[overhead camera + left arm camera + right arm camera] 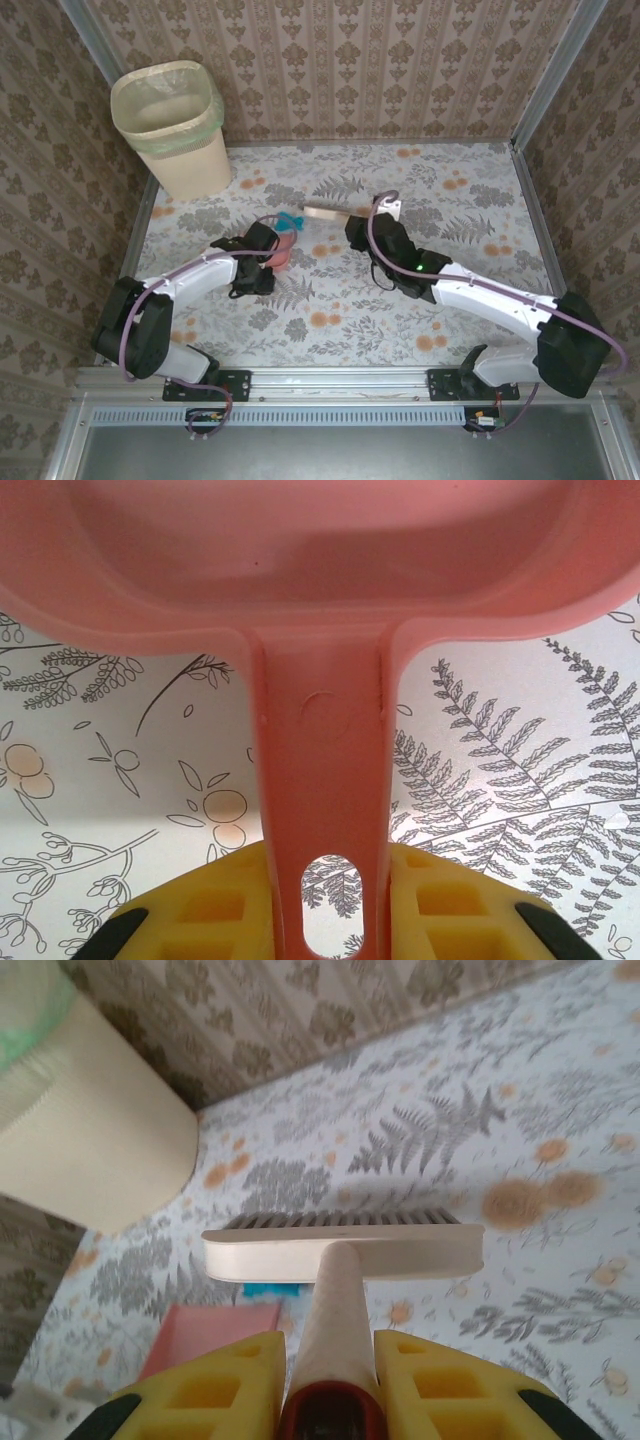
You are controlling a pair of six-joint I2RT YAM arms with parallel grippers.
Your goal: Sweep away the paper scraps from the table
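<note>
Teal paper scrap [290, 220], small, lies between pink dustpan [283, 252] and brush [322, 210].

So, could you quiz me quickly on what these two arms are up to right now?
1. True or false: the left gripper is shut on the pink dustpan by its handle.
2. The right gripper holds: A a sponge, B a brush, C a cloth?
3. What colour is the paper scrap lying between brush head and dustpan?
Key: 1 true; 2 B; 3 teal.
</note>
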